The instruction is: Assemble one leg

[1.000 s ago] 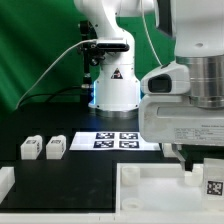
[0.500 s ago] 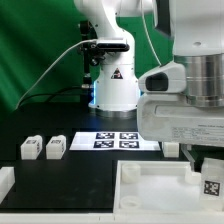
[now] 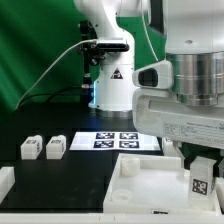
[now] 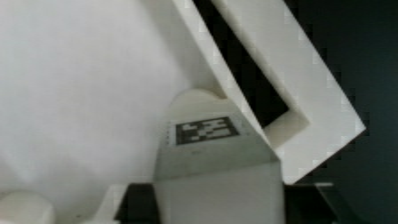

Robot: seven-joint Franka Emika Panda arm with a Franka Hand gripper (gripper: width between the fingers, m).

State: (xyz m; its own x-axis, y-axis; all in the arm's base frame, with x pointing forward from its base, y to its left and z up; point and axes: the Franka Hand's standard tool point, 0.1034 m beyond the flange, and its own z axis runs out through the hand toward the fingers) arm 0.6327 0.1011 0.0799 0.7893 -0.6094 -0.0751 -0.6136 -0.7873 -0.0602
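The leg (image 3: 200, 182), a small white block carrying a black-and-white square tag, sits clamped at the bottom of the tool (image 3: 201, 178), its tag facing the exterior camera. In the wrist view the same leg (image 4: 214, 150) fills the lower middle of the picture, tag uppermost, running straight out from the tool, whose fingers show as dark shapes at the bottom edge, either side of the leg. The tool is closed on this leg.

Directly under the tool and the leg lies the large white panel (image 3: 150, 185), a tray-like square with a raised rim. The leg stands in its corner at the exterior view's right. In the wrist view the panel's broad flat face (image 4: 80, 90) spreads on one side of the leg, and its raised rim (image 4: 294, 90) angles round a corner just beyond the leg's tip.

Well away from the tool, toward the exterior view's left, two more legs (image 3: 42, 148) stand side by side on the black table (image 3: 60, 178). Behind the tool lies the marker board (image 3: 105, 140), and beyond it rises the arm's white base (image 3: 113, 80).
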